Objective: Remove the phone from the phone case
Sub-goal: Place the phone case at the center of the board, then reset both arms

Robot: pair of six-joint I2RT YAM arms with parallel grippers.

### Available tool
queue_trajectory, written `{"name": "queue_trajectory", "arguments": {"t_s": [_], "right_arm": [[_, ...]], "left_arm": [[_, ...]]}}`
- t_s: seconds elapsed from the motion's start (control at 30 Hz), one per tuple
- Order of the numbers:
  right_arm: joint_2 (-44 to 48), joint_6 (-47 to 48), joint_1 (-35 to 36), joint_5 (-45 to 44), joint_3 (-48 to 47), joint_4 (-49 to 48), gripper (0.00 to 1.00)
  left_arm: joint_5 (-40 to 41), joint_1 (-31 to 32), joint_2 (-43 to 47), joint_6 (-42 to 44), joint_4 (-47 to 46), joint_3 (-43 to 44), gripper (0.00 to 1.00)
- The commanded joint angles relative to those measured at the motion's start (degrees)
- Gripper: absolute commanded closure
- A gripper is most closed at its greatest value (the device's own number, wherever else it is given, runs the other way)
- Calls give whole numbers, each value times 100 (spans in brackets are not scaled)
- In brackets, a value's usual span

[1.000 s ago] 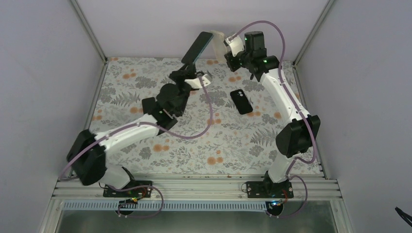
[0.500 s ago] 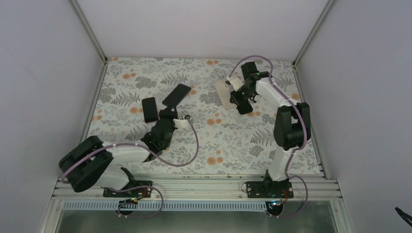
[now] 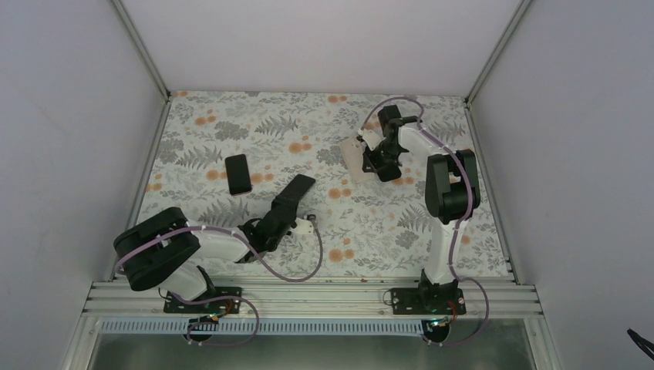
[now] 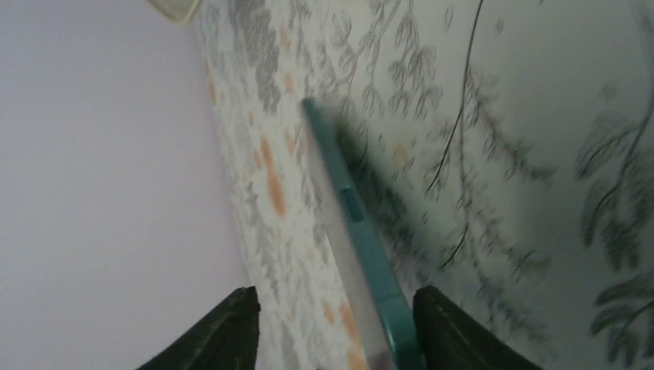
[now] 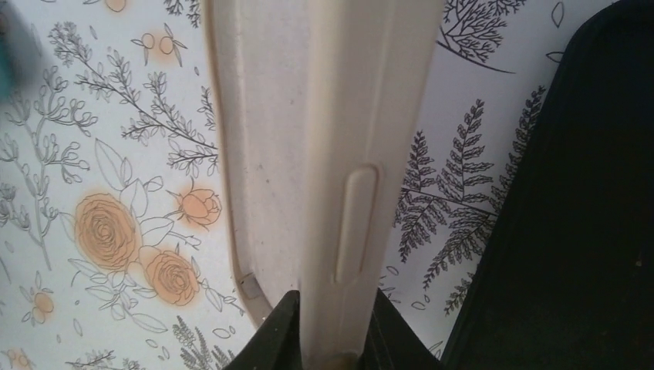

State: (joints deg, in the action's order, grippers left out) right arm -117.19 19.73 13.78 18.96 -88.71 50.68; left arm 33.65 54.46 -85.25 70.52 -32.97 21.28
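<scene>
The phone [image 3: 353, 156] case is a pale beige shell at the back right of the floral table. My right gripper [image 3: 375, 158] is shut on its near end, low over the cloth. In the right wrist view the fingers pinch the beige edge [image 5: 324, 116] at my right gripper [image 5: 335, 297]. The phone is a thin dark slab with a teal edge. It sticks out from my left gripper [image 3: 271, 223] at the front left. In the left wrist view the slab [image 4: 362, 239] lies against the right finger, and my left gripper [image 4: 335, 297] has its jaws wide apart.
A black slab [image 3: 238, 174] lies flat on the cloth at the left. Another black slab [image 3: 388, 168] lies right beside the phone case and fills the right of the right wrist view [image 5: 586, 193]. Grey walls close in the back and sides.
Both arms came down from high at the back. The left arm drew back toward the front left with the dark phone. The right arm lowered the beige phone case next to the right black slab.
</scene>
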Motion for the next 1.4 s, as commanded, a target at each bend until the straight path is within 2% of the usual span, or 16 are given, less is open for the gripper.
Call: {"name": "queue_trajectory", "arguments": {"t_s": [0.0, 0.07, 0.17, 0.3, 0.43, 0.57, 0.63, 0.77, 0.93, 1.03, 1.13, 1.23, 1.37], "right_arm": [[-265, -74, 68, -166, -122, 94, 80], [-270, -3, 64, -242, -201, 222, 65], [-256, 305, 104, -205, -331, 666, 38], [-118, 796, 239, -505, -283, 1205, 1], [618, 1430, 261, -354, -249, 1586, 0], [1913, 1996, 159, 273, -4, 1558, 0], [2681, 1945, 34, 465, 157, 1187, 0], [4010, 1228, -154, 447, 820, 130, 0], [5555, 456, -271, -50, 2470, -1505, 0], [6064, 48, -377, -593, 3416, -2379, 0], [6467, -140, -464, -897, 4118, -3066, 0], [6714, -271, -476, -1257, 4533, -3574, 0], [6638, -395, -475, -1759, 4762, -3800, 0]], "left_arm": [[-776, 77, 243, -817, 1700, 537, 42], [-1112, 91, 231, -989, 2440, 770, 23], [-1765, 91, 179, -1505, 3973, 1368, 1], [-2835, 101, 116, -2096, 5752, 2488, 0], [-3789, 78, 146, -2536, 7002, 3566, 0], [-4574, -240, 537, -2823, 7680, 4652, 0], [-4951, -686, 725, -2967, 7825, 5163, 0], [-5423, -2126, 1084, -3258, 7690, 5815, 0], [-5232, -3966, 1642, -3839, 6543, 5207, 0], [-5238, -5170, 1981, -4294, 5836, 4556, 0], [-5393, -6063, 2314, -4493, 5377, 3936, 0], [-5522, -6508, 2626, -4672, 5101, 3439, 0], [-5755, -6535, 2787, -4858, 5014, 2955, 0]]}}
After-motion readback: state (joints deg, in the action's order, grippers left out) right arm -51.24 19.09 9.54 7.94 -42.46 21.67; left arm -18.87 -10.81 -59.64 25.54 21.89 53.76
